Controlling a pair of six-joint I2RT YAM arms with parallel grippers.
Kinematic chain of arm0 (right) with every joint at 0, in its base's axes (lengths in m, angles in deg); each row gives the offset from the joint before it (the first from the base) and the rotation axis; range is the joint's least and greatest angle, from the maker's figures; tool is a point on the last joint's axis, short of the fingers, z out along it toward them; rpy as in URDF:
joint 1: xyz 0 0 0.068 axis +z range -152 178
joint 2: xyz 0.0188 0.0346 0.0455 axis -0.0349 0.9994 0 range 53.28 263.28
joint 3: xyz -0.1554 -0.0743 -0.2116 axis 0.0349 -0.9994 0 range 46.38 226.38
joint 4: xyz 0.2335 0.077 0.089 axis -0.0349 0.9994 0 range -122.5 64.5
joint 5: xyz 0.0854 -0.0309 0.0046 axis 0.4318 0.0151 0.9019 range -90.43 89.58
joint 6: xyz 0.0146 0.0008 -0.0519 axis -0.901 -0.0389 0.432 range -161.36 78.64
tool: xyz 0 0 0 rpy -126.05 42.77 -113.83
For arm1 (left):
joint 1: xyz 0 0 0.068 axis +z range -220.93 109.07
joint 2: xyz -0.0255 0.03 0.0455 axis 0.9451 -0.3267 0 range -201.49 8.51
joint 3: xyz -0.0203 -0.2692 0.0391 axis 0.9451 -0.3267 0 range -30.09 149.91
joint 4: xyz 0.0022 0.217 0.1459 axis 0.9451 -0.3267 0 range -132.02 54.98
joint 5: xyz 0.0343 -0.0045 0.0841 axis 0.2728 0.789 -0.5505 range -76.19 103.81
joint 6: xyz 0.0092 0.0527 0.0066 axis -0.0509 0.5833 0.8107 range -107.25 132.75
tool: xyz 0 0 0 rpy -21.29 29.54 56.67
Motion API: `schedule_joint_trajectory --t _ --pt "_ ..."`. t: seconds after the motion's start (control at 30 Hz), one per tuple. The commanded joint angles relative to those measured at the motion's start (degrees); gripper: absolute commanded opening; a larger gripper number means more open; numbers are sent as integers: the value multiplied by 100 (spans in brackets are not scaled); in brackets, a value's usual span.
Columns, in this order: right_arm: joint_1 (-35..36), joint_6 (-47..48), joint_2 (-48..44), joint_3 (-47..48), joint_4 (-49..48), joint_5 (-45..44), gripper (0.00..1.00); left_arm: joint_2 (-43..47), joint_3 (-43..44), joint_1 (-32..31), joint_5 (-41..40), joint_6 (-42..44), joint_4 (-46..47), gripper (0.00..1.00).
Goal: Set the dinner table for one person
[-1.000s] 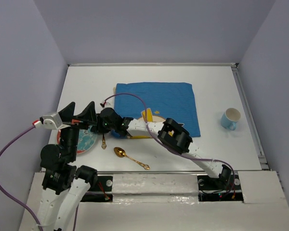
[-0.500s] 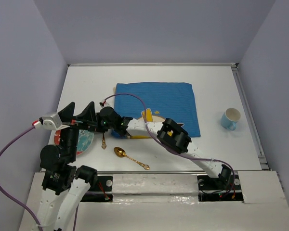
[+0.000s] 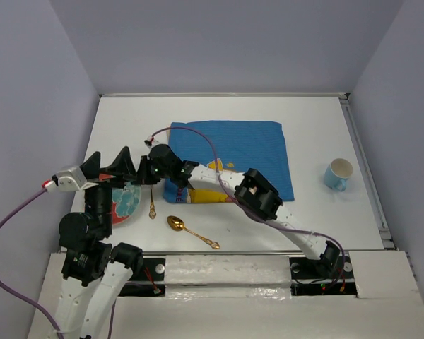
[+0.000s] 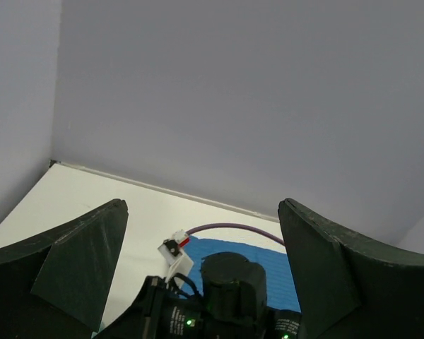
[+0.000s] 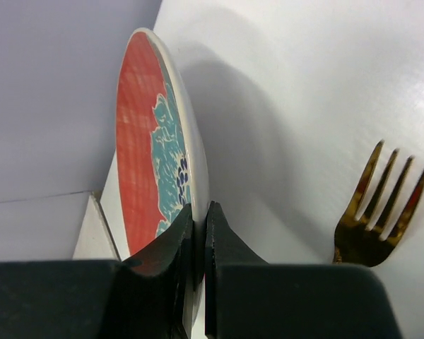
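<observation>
The white dinner table [image 3: 127, 120] holds a blue placemat [image 3: 233, 148] with a yellow print. A red-and-teal plate [image 3: 124, 202] sits at the front left, partly hidden by my left arm. My right gripper [image 3: 138, 182] reaches across and is shut on the plate's right rim. In the right wrist view the fingers [image 5: 222, 233] pinch the rim of the plate [image 5: 155, 141], which is seen edge-on. My left gripper [image 3: 107, 166] hovers open and empty above the plate; in its own view the open gripper [image 4: 201, 208] frames the right arm's wrist [image 4: 230, 289].
A gold fork [image 3: 152, 206] lies just right of the plate, close to the right gripper [image 5: 378, 212]. A gold spoon [image 3: 191, 232] lies near the front edge. A light blue cup [image 3: 338, 174] stands at the right. Purple cables trail over the placemat.
My right wrist has swung toward the far side with the plate's rim now gripped, and the plate has shifted slightly right. My left gripper has drawn back a little to the left.
</observation>
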Motion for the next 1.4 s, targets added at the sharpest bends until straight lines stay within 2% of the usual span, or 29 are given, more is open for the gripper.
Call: schedule_joint_trajectory --t 0.0,0.1,0.2,0.33,0.37,0.47,0.5,0.6,0.67,0.77,0.9,1.03,1.37 --pt "-310 -560 -746 832 -1164 630 0 136 219 40 -581 195 296 99" --pt "-573 -1262 -1070 437 -1823 867 0 259 368 40 -765 257 340 99" --pt "-775 -1247 -1685 -291 -2174 824 0 251 483 40 -810 292 331 99" --pt "-1118 -1133 -2853 -1959 -2684 675 0 206 299 31 -688 248 314 99" --pt "-1302 -1028 -3421 -2781 -2860 544 0 215 176 31 -626 205 296 99" --pt "-1662 -878 -4276 -3998 -2958 324 0 259 35 31 -267 134 261 99" --pt "-1977 -895 -4810 -4820 -3088 305 0 216 -44 31 -161 73 252 99" --pt "-2708 -1096 -5666 -6316 -3467 454 0 58 -27 13 95 46 217 99" --pt "-3060 -1149 -5965 -6856 -3730 787 0 -101 -10 13 279 11 199 99" --pt "-3534 -1132 -6361 -7472 -3723 1051 0 -197 -9 -4 499 -59 208 99" --pt "-3887 -1018 -6582 -7746 -3618 1114 0 -286 -10 -4 552 -51 217 99" --pt "-4159 -1000 -6459 -7834 -3617 1149 0 -373 -18 -4 658 -51 217 99" --pt "-4213 -1079 -5765 -7922 -3898 1245 0 -444 -9 -4 719 -42 208 99"
